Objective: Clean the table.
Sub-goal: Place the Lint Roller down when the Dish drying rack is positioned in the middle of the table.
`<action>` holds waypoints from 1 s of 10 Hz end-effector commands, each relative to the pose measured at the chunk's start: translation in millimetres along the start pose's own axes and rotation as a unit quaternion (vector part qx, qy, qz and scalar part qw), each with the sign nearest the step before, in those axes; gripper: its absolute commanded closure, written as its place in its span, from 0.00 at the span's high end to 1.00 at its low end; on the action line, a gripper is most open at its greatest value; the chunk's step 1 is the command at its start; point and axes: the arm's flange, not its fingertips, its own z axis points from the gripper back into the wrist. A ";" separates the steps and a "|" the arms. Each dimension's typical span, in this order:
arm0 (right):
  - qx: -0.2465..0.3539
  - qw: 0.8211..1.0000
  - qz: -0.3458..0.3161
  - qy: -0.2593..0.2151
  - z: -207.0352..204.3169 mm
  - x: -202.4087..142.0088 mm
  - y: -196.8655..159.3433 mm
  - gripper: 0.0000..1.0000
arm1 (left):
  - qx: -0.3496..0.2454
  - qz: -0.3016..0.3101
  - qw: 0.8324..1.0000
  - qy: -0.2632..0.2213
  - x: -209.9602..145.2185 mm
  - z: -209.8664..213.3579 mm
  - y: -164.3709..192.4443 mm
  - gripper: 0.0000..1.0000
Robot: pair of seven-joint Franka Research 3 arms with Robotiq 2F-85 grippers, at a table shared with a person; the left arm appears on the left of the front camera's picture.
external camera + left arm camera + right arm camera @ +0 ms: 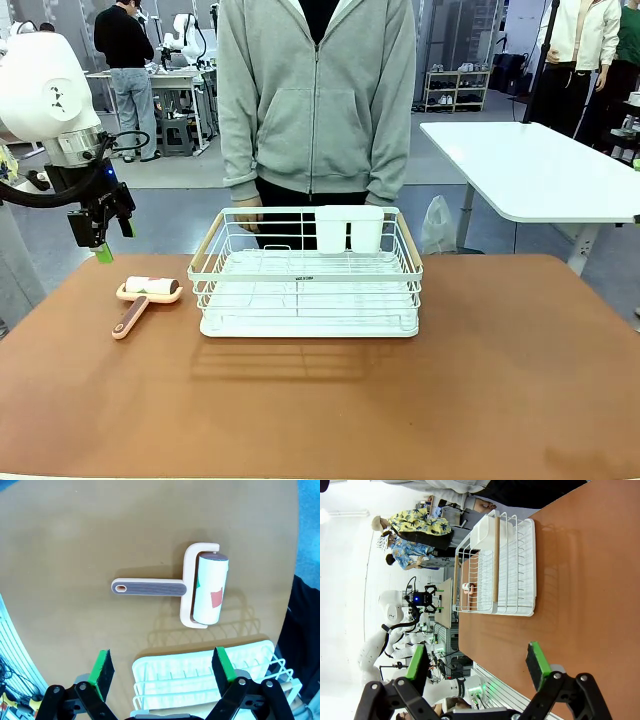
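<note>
The reddish-brown table (330, 400) carries a lint roller (148, 288) near its left side, with a pink frame, a white roll and a grey ribbed handle (129, 319). My left gripper (115, 240) hangs open in the air above and to the left of the roller, not touching it. From the left wrist, the roller (209, 589) lies flat on the table (75, 540) beyond the spread green pads (103, 667), and my left gripper (162, 667) holds nothing. My right gripper (476, 664) is open and empty above the table (580, 595).
A white wire dish rack (305, 278) with wooden handles and a white cup holder stands mid-table, right of the roller. A person in a grey hoodie (315, 90) stands behind it. A white-topped table (535, 165) is off to the right.
</note>
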 end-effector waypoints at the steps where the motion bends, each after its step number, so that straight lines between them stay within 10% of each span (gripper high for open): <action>1: 0.006 1.000 0.002 -0.001 0.7 -0.7 2.1 1.00 | -0.001 0.001 1.000 0.000 0.7 0.8 0.5 1.00; 10: 0.006 1.000 0.002 -0.001 0.7 -0.7 2.1 1.00 | -0.001 0.001 1.000 0.000 0.7 0.8 0.5 1.00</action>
